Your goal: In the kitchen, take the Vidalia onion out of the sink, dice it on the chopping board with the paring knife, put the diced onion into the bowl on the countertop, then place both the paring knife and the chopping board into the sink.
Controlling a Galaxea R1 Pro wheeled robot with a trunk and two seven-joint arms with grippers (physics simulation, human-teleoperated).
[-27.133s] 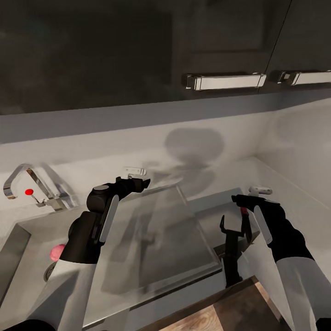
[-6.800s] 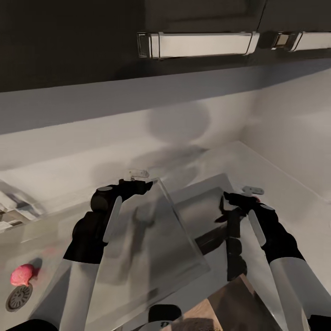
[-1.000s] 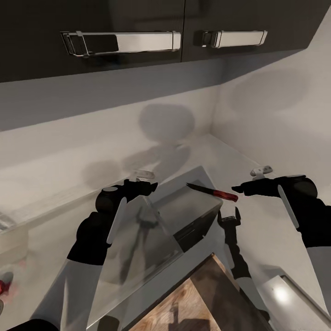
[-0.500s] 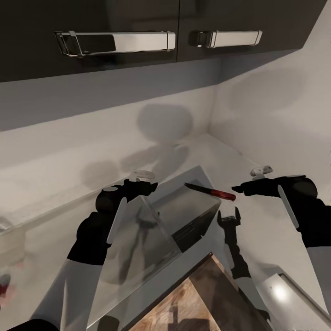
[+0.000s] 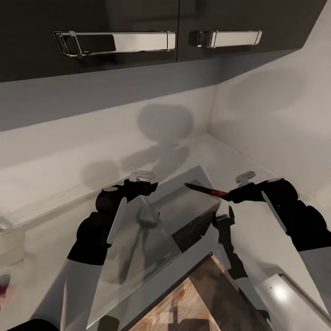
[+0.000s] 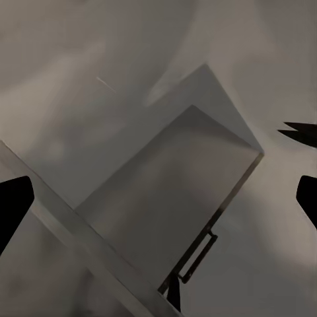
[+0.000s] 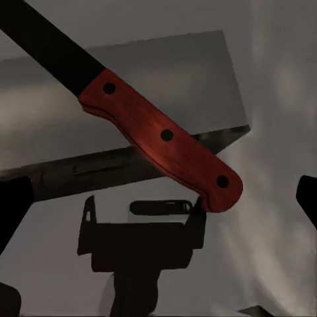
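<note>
The right gripper (fingers spread wide) straddles the paring knife handle; the left gripper hovers open above the countertop.

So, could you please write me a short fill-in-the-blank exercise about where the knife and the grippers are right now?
1. The paring knife has a handle coloured ____.
2. The arm reaching for the knife ends in the ____ gripper.
3. In the right wrist view the handle shows ____ dark rivets.
4. The left gripper hovers with its fingers ____.

Missing words: red; right; three; open
</note>
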